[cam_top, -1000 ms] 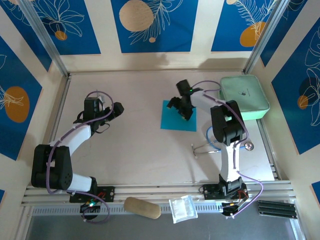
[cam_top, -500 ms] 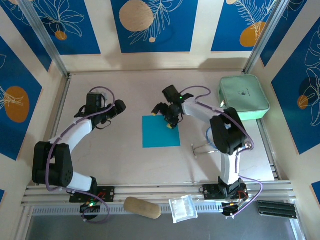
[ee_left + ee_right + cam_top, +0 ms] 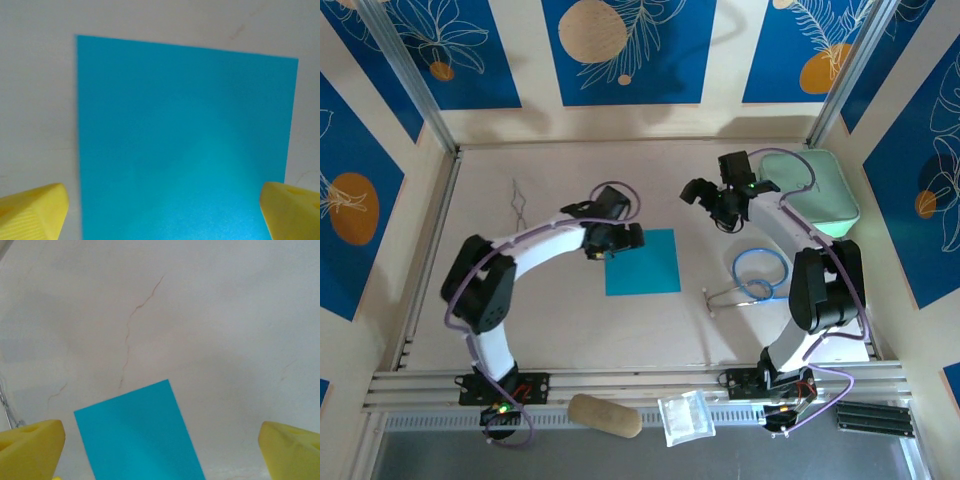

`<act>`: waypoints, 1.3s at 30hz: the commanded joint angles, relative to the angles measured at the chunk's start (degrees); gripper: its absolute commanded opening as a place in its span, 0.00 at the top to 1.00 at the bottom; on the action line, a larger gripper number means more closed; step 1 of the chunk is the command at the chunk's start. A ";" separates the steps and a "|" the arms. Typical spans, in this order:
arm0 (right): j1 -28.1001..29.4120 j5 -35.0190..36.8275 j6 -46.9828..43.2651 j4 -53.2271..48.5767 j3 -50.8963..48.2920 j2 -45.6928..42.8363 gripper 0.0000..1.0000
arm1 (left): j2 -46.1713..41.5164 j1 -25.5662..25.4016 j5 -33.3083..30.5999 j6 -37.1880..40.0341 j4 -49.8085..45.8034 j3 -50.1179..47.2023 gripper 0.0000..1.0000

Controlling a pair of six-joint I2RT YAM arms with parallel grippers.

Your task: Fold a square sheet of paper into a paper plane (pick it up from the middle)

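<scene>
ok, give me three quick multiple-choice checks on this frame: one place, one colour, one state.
1. Where is the mint-green pouch? A) far right corner of the table B) near left corner C) on the sheet
2. Colour of the square sheet of paper? A) red B) teal-blue C) white
3. The sheet's state? A) crumpled B) folded dart C) flat, unfolded
Answers: 1A, it lies against the far right walls; 2B, teal-blue in every view; 3C, the left wrist view shows no creases.
</scene>
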 commanded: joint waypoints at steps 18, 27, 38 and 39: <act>-3.74 -3.95 -3.20 1.71 -0.14 1.70 0.02 | 16.48 -6.43 -3.76 6.68 -16.84 13.74 0.14; -3.50 -3.99 -3.23 2.25 0.25 1.94 0.02 | 8.41 -6.14 -5.55 18.53 -16.10 -1.68 0.15; -3.27 -3.95 -3.74 1.89 1.45 2.93 0.00 | 2.96 -5.55 -3.14 7.78 -19.23 5.38 0.05; -3.29 -3.65 -3.93 1.91 1.38 2.82 0.01 | 3.55 -5.54 -2.77 6.54 -18.93 5.61 0.04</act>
